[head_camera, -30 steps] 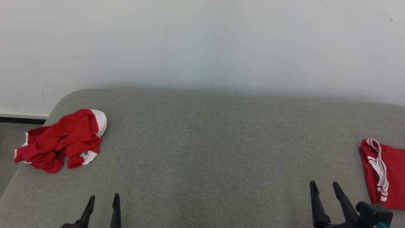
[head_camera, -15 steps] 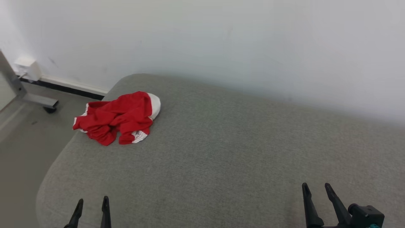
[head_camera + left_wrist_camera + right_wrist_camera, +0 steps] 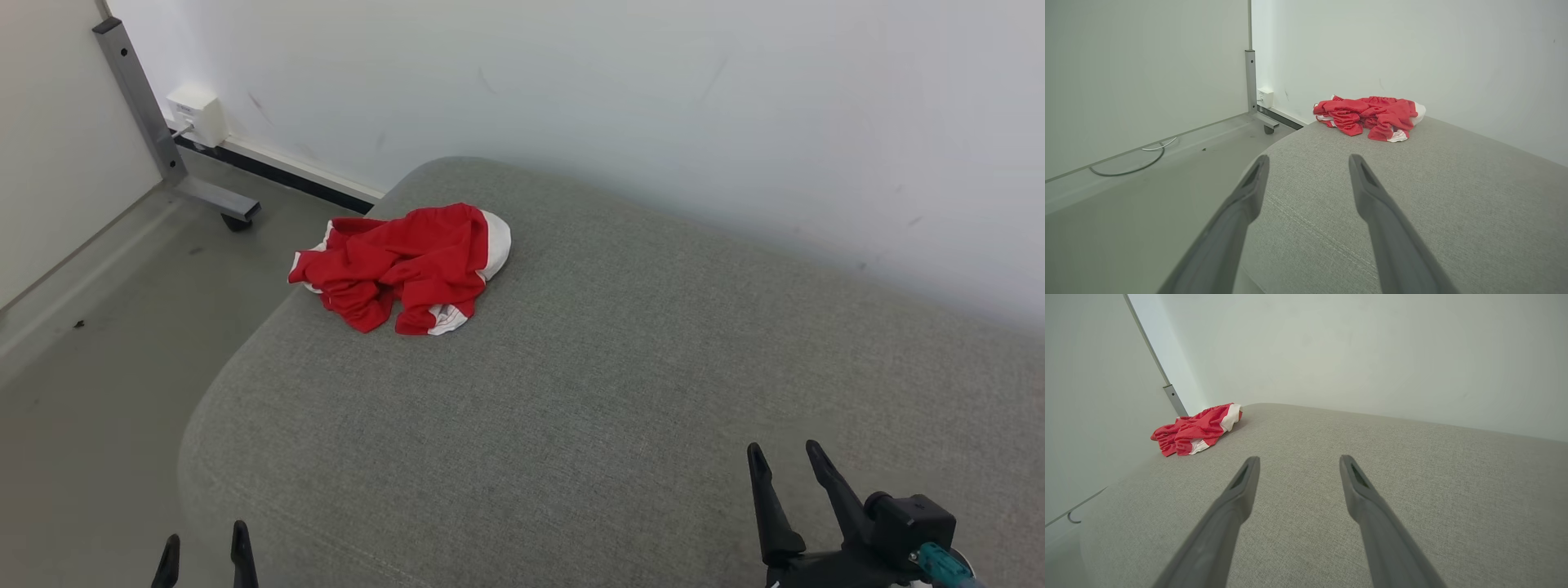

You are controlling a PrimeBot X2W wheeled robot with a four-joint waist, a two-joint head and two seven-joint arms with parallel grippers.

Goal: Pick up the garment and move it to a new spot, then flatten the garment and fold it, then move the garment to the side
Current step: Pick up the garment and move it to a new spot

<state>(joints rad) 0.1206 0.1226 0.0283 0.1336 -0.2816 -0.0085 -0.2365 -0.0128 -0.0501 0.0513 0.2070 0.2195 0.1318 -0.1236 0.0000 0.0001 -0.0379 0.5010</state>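
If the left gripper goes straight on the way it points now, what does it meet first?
Probably the grey cushion, near its rounded edge, if the left gripper tilts down as it seems. The red garment lies farther on, slightly right of that line.

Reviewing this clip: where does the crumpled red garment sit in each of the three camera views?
Head view: red garment upper left of centre, near the grey cushion's far-left corner.
Left wrist view: garment upper centre, above the left claw.
Right wrist view: garment left of centre, mid-height.
Shared landmark: grey metal post, on the floor past the garment.
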